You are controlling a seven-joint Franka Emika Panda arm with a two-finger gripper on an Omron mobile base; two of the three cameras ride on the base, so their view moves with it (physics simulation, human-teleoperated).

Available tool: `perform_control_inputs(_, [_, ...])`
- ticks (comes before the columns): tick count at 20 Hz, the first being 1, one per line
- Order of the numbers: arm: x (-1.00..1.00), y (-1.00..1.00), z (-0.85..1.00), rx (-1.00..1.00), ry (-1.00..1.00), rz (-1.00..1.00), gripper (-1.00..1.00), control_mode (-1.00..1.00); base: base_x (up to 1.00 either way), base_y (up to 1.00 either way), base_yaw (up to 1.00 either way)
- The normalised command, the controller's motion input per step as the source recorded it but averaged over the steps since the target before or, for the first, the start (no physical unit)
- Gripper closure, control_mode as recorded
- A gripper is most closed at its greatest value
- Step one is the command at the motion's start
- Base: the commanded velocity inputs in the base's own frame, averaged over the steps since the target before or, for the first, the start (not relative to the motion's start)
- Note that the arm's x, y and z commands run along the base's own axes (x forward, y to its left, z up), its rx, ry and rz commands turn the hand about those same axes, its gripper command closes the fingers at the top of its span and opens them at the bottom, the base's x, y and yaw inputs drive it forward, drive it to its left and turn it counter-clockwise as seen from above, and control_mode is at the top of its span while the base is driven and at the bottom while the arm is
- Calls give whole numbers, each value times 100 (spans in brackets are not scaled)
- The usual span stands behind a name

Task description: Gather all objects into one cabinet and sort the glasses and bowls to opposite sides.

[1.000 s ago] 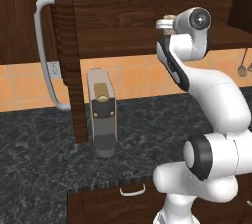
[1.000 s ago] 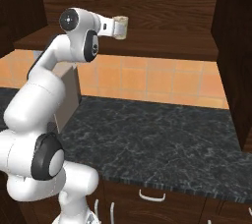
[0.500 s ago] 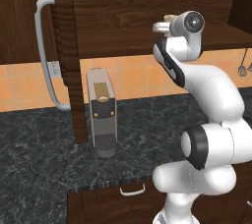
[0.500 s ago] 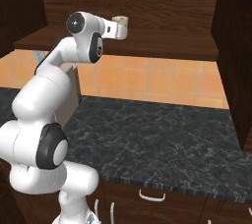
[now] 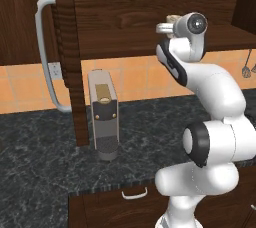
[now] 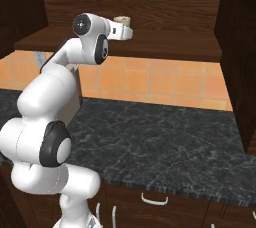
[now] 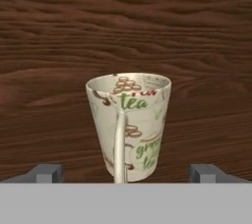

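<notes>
A cream mug [image 7: 129,125] printed with "tea" lettering stands upright on the cabinet's long open shelf board [image 6: 170,47], its handle turned toward the camera. My gripper [image 7: 127,174] is open, with one dark fingertip [image 7: 47,173] on each side of the mug's base and apart from it. In the right base view the mug [image 6: 122,20] shows just behind the raised hand [image 6: 119,32]. From the left base view a sliver of the mug [image 5: 172,19] peeks over the wrist. The bowls are out of view.
A brown cabinet door [image 5: 65,57] with a white handle [image 5: 46,57] stands open at the left. Beside it a grey boxy appliance [image 5: 103,117] stands on the dark speckled counter [image 6: 165,137]. Utensils [image 5: 246,67] hang at the far right. Tall cabinet sides flank the shelf.
The upper arm and wrist have shifted slightly toward the mug on the shelf. The gripper has stayed open and the mug has not moved.
</notes>
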Motion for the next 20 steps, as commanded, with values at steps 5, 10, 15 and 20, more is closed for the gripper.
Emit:
perform_control_inputs(5, [3,-1,-4,0,0,-1,-100,-100,0,0,0])
perform_control_inputs(10, [12,0,-1,0,-1,-5,-100,-100,0,0,0])
perform_control_inputs(15, [0,0,-5,0,-1,-2,100,-100,0,0,0])
perform_control_inputs(20, [0,0,0,0,-10,-1,100,-100,0,0,0])
